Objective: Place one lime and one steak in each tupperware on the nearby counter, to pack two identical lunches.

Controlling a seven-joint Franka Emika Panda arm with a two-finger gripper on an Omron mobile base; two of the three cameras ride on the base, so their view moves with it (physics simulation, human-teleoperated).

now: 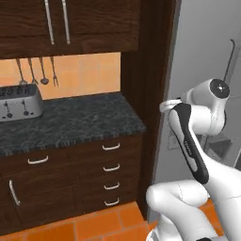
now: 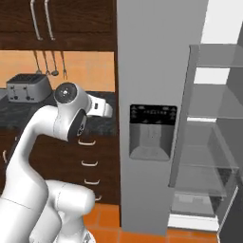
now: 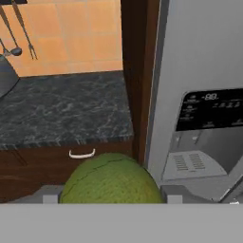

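A green lime [image 3: 112, 182] with a mottled skin sits between my gripper's [image 3: 112, 195] two fingers, low in the hand view, and the gripper is shut on it. The hand hangs in the air in front of the right end of the dark speckled counter [image 3: 61, 109], beside the grey fridge [image 3: 199, 71]. In the base views my folded arm [image 1: 188, 141] stands before the counter [image 1: 70, 123] with the wrist [image 2: 100, 108] pointing at it. The steak and the tupperware are out of view.
A silver toaster [image 1: 19, 102] stands at the counter's left end, with utensils [image 1: 36, 70] hanging on the orange wall. Brown drawers [image 1: 111, 167] lie below. The fridge [image 2: 156, 95] has a dispenser panel [image 2: 152, 130], and its open compartment with glass shelves [image 2: 209, 142] is to the right.
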